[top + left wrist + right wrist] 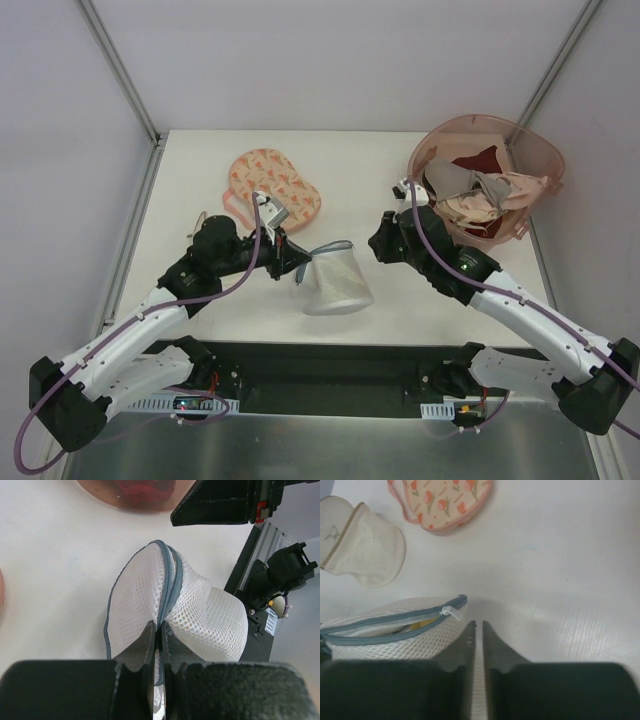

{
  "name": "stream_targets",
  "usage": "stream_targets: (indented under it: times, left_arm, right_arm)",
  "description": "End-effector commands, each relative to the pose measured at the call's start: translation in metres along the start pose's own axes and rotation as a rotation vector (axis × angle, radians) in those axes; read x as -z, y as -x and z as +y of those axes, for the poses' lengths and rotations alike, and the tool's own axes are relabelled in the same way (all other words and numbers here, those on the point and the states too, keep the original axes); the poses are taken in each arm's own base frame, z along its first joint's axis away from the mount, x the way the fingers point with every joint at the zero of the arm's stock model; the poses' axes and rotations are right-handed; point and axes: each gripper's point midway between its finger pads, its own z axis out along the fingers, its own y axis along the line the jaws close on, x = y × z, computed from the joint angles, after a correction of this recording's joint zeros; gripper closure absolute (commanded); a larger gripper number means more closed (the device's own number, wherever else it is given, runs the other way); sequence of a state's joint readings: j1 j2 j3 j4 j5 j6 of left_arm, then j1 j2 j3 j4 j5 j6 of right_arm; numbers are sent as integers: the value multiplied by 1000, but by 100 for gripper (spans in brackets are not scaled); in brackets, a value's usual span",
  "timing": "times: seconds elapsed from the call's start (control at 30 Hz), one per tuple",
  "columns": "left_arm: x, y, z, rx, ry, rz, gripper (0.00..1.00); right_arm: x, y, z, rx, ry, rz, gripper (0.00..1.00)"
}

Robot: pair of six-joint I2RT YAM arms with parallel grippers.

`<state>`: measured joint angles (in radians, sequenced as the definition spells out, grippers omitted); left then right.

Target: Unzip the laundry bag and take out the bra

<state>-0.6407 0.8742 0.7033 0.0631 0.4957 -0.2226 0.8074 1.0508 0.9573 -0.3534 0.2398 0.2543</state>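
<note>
Nearby, at the table's near edge: both arm bases. The left arm rises from the near-left corner, bends at the elbow and runs its wrist rightward, well above the table [370, 165]. left gripper [157, 630]: fingers pressed together, pinching the grey-blue zipper rim of the laundry bag [205, 615]; the zip seam runs straight into the slit between them.

The laundry bag [335, 285] hangs above mid-table between the two grippers, white mesh, domed, tipped on its side.

The right arm stretches from the near-right corner up and leftward, wrist aimed at the bag. right gripper [477, 626]: fingers closed tight, nothing between them, tips just beside the bag's zip end, not touching. From this wrist the zip shows partly open; the white zipper pull [447, 612] is at the end near the fingertips. A sliver of the yellow bra [417, 625] shows inside the gap.

Farther out: cream mesh pouch [365, 555], then the flat pink printed pouch [275, 185]. Far right: pink plastic tub [545, 150] holding beige and maroon garments [480, 200].
</note>
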Motion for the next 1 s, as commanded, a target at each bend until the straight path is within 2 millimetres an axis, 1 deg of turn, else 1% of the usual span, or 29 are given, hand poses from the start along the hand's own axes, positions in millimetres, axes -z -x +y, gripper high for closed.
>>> stream_targets:
  times: [0.0,0.03,0.07,0.1,0.13,0.17,0.2,0.27,0.3,0.33,0.4,0.43,0.47,0.5,0.53,0.57,0.63,0.67,0.7,0.8,0.87,0.93,0.97]
  left_arm:
    - [5,13,-11,-89,-56,-64,100]
    - [6,14,-12,-95,-57,-69,100]
    - [6,14,-12,-98,-56,-72,100]
    - [8,14,-14,-111,-65,-77,100]
    - [8,14,-15,-117,-74,-79,100]
    - [9,13,-18,-123,-89,-79,100]
    - [9,13,-18,-133,-92,-83,100]
    - [11,14,-22,-148,-113,-89,100]
    - [11,12,-23,-163,-124,-91,100]
    - [12,16,-26,-178,-135,-112,100]
    - [16,17,-31,-205,-158,-133,100]
    - [17,19,-33,-223,-167,-148,100]
    - [18,19,-34,-230,-173,-154,100]
    - [19,20,-37,-240,-183,-156,100]
    - [19,20,-37,-239,-188,-153,100]
    - [17,18,-37,-237,-192,-146,100]
    - [17,21,-40,-239,-208,-144,100]
    - [15,21,-38,-227,-203,-138,100]
    - [15,24,-38,-226,-199,-143,100]
    - [13,25,-38,-223,-199,-141,100]
    - [13,24,-40,-230,-217,-141,100]
    - [13,23,-43,-239,-237,-140,100]
    - [12,24,-44,-243,-243,-139,100]
  right_arm:
    - [15,5,19,-3,117,-9,74]
    - [19,1,26,-2,161,11,58]
    - [20,-3,29,-4,181,26,31]
    - [21,-6,32,-6,202,41,23]
    - [23,-9,37,-18,231,58,18]
    - [25,-7,38,-13,242,48,15]
    - [29,-6,47,2,296,45,14]
    - [36,-6,56,92,373,43,11]
    - [37,-8,56,119,383,51,10]
    - [39,-9,59,146,401,54,8]
    - [36,-10,56,212,405,47,7]
    - [37,-15,59,231,438,54,7]
    - [40,-16,63,273,478,44,7]
    - [44,-11,70,288,522,15,7]
    - [46,-14,74,302,553,22,6]
    - [47,-12,75,311,557,16,5]
    - [42,-14,73,338,540,36,4]
    - [43,-7,75,344,536,33,4]
    - [42,-12,72,340,518,64,4]
    - [35,-10,65,325,466,50,4]
    - [36,-11,69,329,492,42,4]
    - [38,-15,79,356,563,60,5]
    - [35,-21,82,369,588,89,6]
